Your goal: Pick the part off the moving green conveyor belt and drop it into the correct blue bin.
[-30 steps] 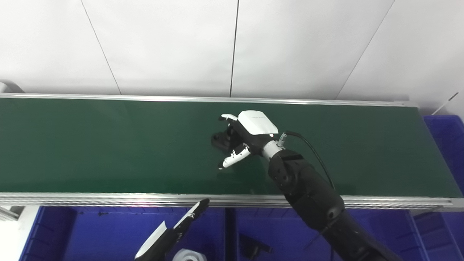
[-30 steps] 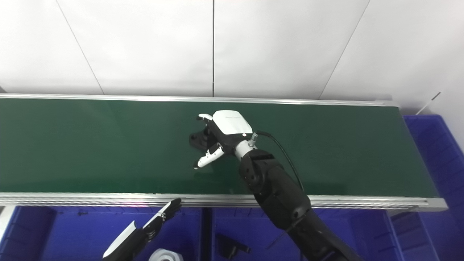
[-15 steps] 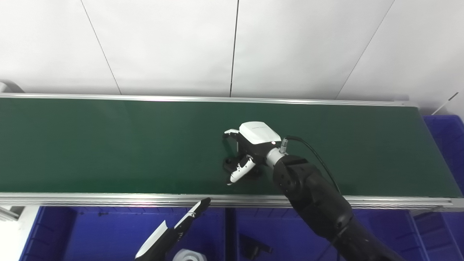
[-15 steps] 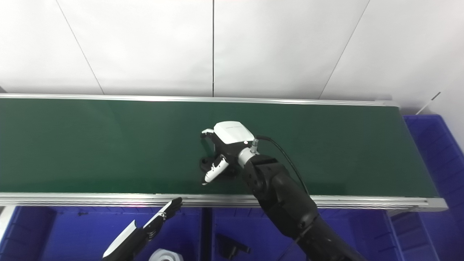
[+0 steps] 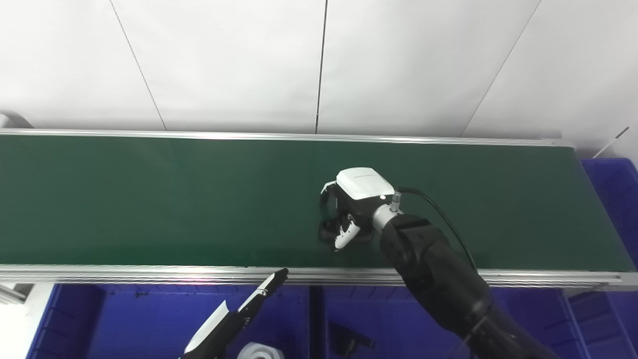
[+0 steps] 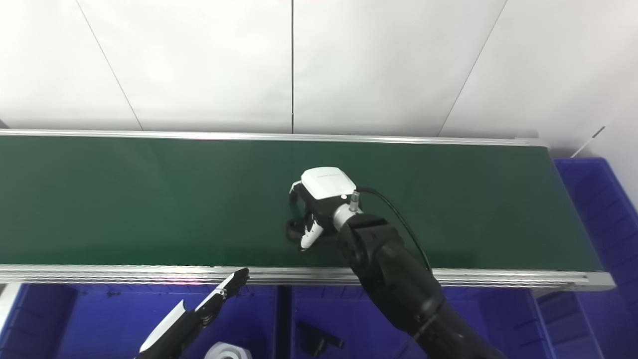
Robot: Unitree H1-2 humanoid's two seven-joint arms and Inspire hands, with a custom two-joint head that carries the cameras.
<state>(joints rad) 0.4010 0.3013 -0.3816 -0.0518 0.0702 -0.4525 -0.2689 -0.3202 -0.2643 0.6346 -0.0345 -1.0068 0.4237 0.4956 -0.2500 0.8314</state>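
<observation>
Matte green conveyor belt [image 5: 149,199] is running between aluminium rails under white wall panels. Right hand [image 5: 351,207], glossy white shell, is curling its fingers around the small black part [image 5: 326,233] on the belt at its 7 o'clock. Left hand [image 5: 234,316] is hovering flat, fingers extended, grasping nothing, over the blue bin [image 5: 124,319] at 6 o'clock.

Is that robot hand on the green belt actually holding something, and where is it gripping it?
The right hand has its fingers curled around a small black part on the conveyor belt; the exact grip spot is hidden.
</observation>
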